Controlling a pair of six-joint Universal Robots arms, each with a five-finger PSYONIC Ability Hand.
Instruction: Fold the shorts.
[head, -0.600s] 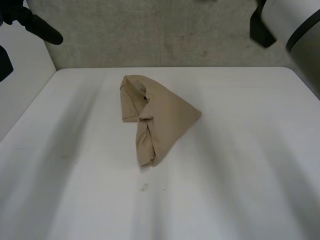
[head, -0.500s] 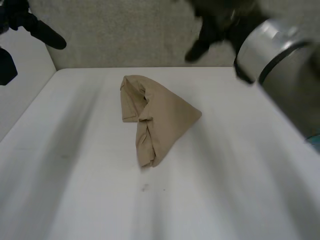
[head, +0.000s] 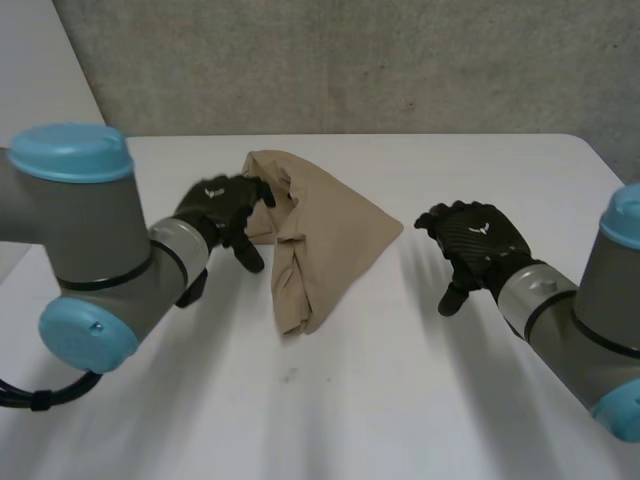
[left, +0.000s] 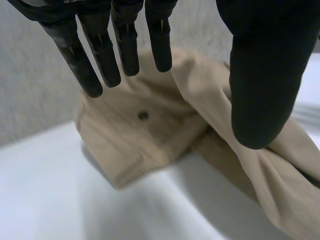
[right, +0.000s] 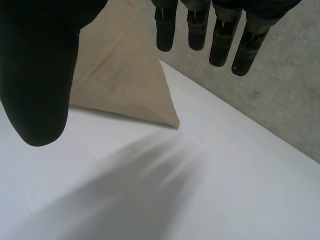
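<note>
Head view: one crumpled shorts (head: 325, 235) on one table (head: 400, 400); two hands flank it, left hand (head: 222, 207) and right hand (head: 470, 240), both slack, empty.

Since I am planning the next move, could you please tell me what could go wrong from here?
1. The shorts lie bunched in overlapping layers. The open left hand by their left edge may well pinch several layers and drag the heap rather than spread it.
2. The open right hand is apart from the shorts. If the left alone pulls, they could slide across the table.
</note>
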